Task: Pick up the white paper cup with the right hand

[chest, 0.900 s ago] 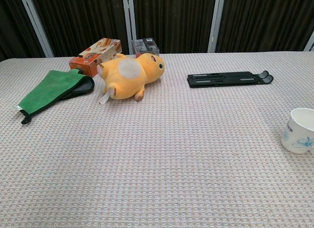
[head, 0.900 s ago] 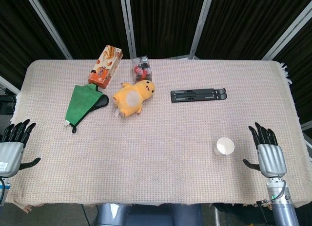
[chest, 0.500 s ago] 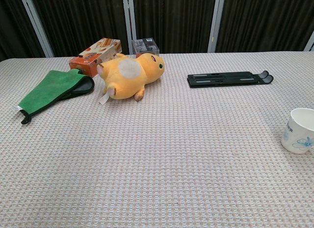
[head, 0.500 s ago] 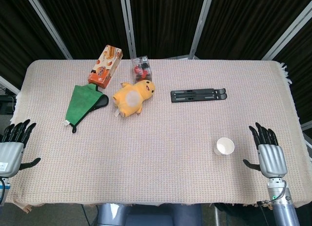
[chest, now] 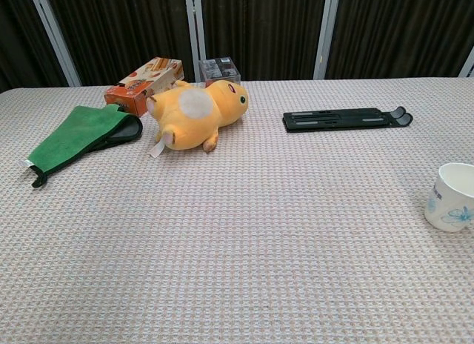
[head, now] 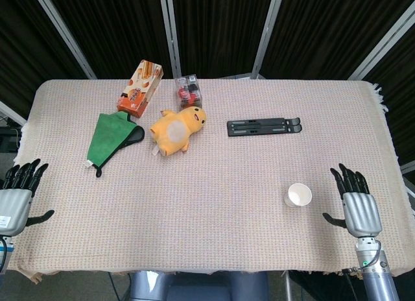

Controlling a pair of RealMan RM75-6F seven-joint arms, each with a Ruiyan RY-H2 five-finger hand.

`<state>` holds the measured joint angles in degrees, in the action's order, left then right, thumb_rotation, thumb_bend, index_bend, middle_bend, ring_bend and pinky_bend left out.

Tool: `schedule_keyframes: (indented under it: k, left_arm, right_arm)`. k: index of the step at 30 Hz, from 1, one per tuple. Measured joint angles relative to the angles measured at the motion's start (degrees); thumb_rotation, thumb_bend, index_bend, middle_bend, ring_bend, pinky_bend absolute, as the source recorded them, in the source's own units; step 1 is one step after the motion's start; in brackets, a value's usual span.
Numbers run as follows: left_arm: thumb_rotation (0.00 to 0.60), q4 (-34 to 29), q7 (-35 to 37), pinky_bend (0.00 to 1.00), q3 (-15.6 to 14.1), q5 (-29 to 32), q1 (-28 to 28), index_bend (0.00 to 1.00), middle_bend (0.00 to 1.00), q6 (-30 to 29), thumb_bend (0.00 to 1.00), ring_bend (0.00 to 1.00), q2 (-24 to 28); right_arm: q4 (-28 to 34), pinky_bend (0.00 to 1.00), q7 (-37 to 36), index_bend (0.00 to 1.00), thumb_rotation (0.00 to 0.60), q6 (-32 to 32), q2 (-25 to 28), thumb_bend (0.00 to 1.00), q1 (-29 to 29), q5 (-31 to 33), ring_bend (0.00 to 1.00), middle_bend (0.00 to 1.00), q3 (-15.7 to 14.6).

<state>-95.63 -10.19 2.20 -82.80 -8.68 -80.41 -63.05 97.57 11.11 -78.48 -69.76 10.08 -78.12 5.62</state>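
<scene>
The white paper cup point(head: 298, 195) stands upright on the woven tablecloth near the front right; in the chest view the cup point(chest: 451, 197) shows a blue flower print at the right edge. My right hand point(head: 355, 204) hovers just to the cup's right, fingers spread, thumb pointing toward the cup, a small gap between them, holding nothing. My left hand point(head: 16, 198) sits at the table's front left edge, fingers spread and empty. Neither hand shows in the chest view.
A black folded stand point(head: 264, 127) lies behind the cup. A yellow plush toy point(head: 176, 129), green cloth point(head: 113, 137), orange snack box point(head: 139, 88) and small clear box point(head: 187, 91) sit at the back left. The table's right edge point(head: 389, 139) is close to my right hand.
</scene>
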Motion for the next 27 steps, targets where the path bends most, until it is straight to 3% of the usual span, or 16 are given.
schedule_keyframes:
  k: [8,14,20,24,27]
  left_arm:
    - [0.6,0.1,0.0,0.0,0.0,0.0,0.0,0.0,0.0,0.0,0.0,0.0,-0.1]
    - [0.6,0.1,0.0,0.0,0.0,0.0,0.0,0.0,0.0,0.0,0.0,0.0,0.0]
    - [0.6,0.1,0.0,0.0,0.0,0.0,0.0,0.0,0.0,0.1,0.0,0.0,0.0]
    - [0.6,0.1,0.0,0.0,0.0,0.0,0.0,0.0,0.0,0.1,0.0,0.0,0.0]
    - [0.6,0.1,0.0,0.0,0.0,0.0,-0.1,0.0,0.0,0.1,0.0,0.0,0.0]
  right_arm:
    - [5.0,0.0,-2.8,0.0,0.6,6.2,4.6,0.12,1.5,0.0,0.0,0.0,-1.2]
    - [8.6,0.0,-3.8,0.1,0.6,11.7,7.6,0.12,4.1,2.9,0.0,0.0,-1.1]
    - [9.1,0.0,-1.0,0.11,0.6,15.1,7.2,0.12,6.6,7.5,0.0,0.0,-0.3]
    - [8.6,0.0,1.0,0.22,0.6,16.9,6.1,0.14,8.4,11.2,0.0,0.0,0.5]
    - [7.6,0.0,2.4,0.17,0.6,18.0,4.9,0.14,9.8,14.0,0.0,0.0,1.1]
